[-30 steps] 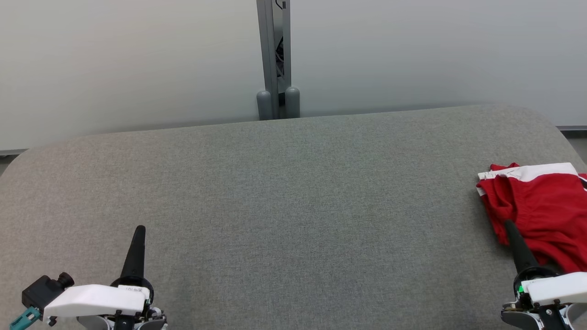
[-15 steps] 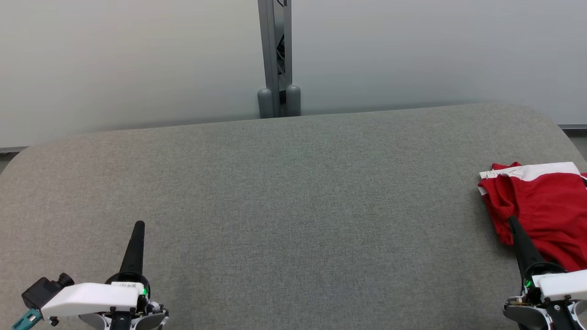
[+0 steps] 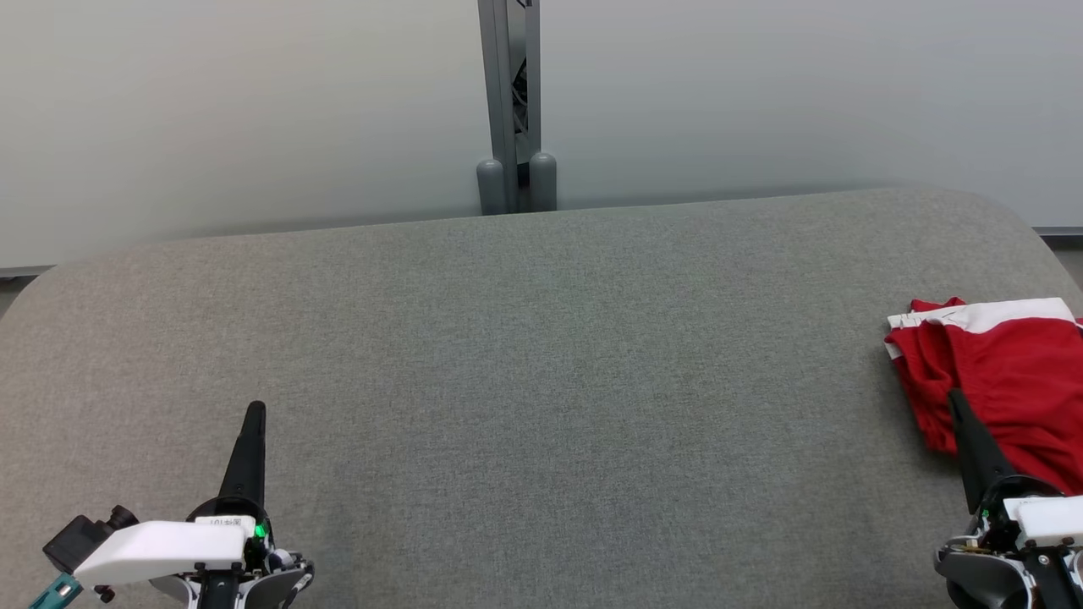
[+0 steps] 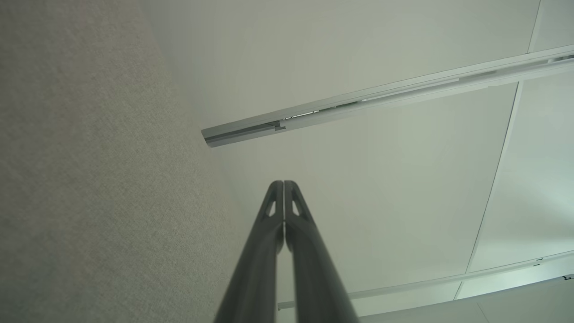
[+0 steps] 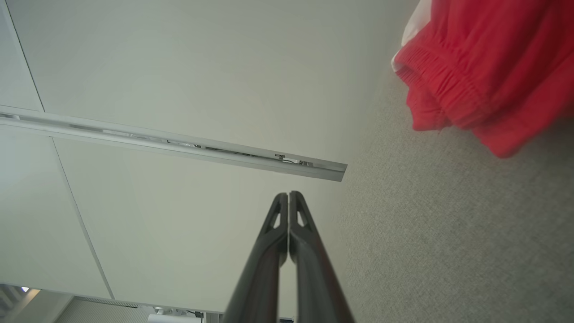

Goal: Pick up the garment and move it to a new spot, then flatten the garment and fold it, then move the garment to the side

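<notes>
The garment (image 3: pixel 1011 372) is red with a white band along its far edge, lying folded and a little rumpled at the right edge of the grey fabric table (image 3: pixel 525 338). In the right wrist view the garment (image 5: pixel 489 67) fills the upper right corner. My right gripper (image 3: pixel 956 396) is shut with nothing in it; its dark tip overlaps the garment's near left part in the head view. My right gripper (image 5: pixel 287 194) has both fingers pressed together. My left gripper (image 3: pixel 255 407) stands shut and empty at the lower left, far from the garment. In its own wrist view, my left gripper (image 4: pixel 283 182) is shut too.
A grey metal post (image 3: pixel 514 101) with two rounded feet stands behind the table's far edge against a pale wall (image 3: pixel 254 110). The table's rounded corners lie at far left and far right. Bare fabric stretches between the two grippers.
The head camera has tilted slightly, shifting the whole picture. Both grippers sit a little higher in view and stay shut. The garment lies as before.
</notes>
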